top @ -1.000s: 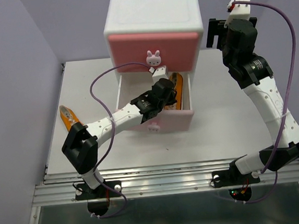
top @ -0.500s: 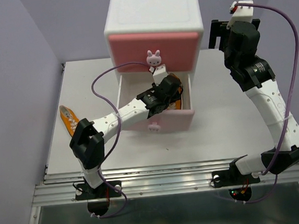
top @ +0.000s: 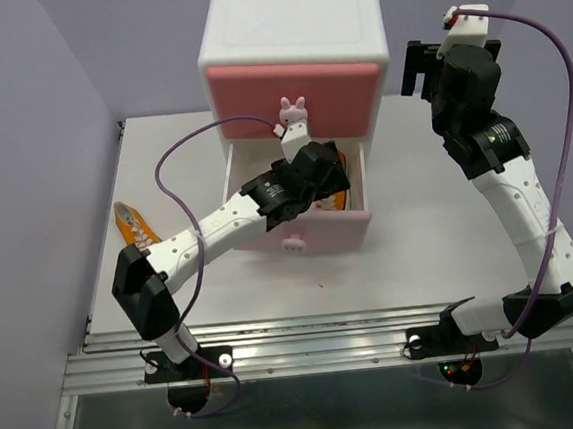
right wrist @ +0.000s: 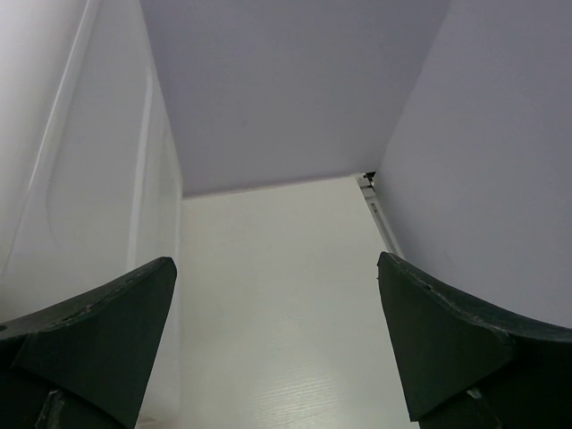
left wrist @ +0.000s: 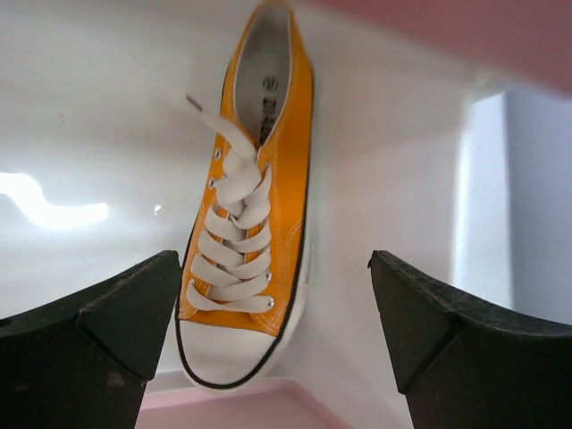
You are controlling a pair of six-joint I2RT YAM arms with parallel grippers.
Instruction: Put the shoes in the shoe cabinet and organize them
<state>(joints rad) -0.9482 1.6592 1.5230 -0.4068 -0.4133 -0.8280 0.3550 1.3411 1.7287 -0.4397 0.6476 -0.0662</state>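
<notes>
Left gripper (left wrist: 274, 295) was spread wide and held nothing. Both dark fingers (left wrist: 98, 340) stood clear of the orange sneaker (left wrist: 255, 197) seen between them. The sneaker lay flat on the floor of the lower drawer (top: 313, 234), toe toward the pink drawer front and heel toward the back. Its right side ran close along the drawer's white wall. It had white laces, a white toe cap and a dark line round the sole. A small dark logo and a line of letters were printed on the insole near the heel, too small to read.

From above, the left arm (top: 217, 226) reached into the pulled-out lower drawer of the shoe cabinet (top: 291, 33). Its wrist sat just under the bunny knob (top: 293, 111) of the upper drawer (top: 299, 93), which was shut. Only an orange sliver of the sneaker showed past the wrist there. Second orange sneaker (top: 132, 226) lay on the table (top: 420, 253) at the left, well apart from the cabinet, its near end hidden behind the left arm.

Right gripper (right wrist: 277, 295) was also wide and empty, held high beside the cabinet's right side. Its camera looked out nearly level over the table, with the cabinet's white wall at left and the purple wall (right wrist: 295, 80) beyond.
</notes>
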